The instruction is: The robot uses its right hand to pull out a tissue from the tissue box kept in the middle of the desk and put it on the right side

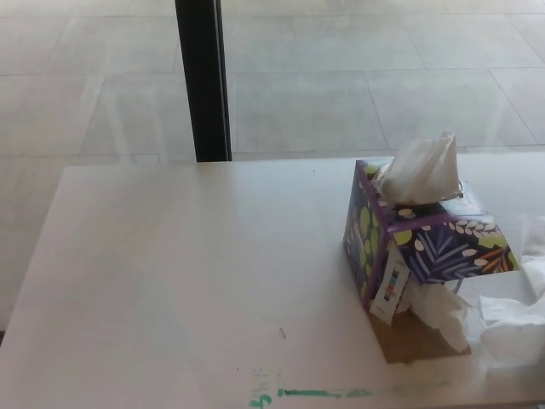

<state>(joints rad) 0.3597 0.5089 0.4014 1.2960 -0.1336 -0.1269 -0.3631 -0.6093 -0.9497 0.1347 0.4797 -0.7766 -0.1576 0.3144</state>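
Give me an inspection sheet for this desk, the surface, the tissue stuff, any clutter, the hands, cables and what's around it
Surface: pale white desk, with green paint-like marks near the front edge.
Job's things: purple floral tissue box standing right of centre, a tissue sticking up from its top; a loose tissue lies on the desk to the right of the box.
Clutter: crumpled tissue and a brown cardboard piece at the box's base; a tag hangs on the box's front corner.
Hands: nothing seen, neither hand is in view.
Cables: nothing seen.
Surroundings: grey tiled floor and a black vertical post behind the desk.
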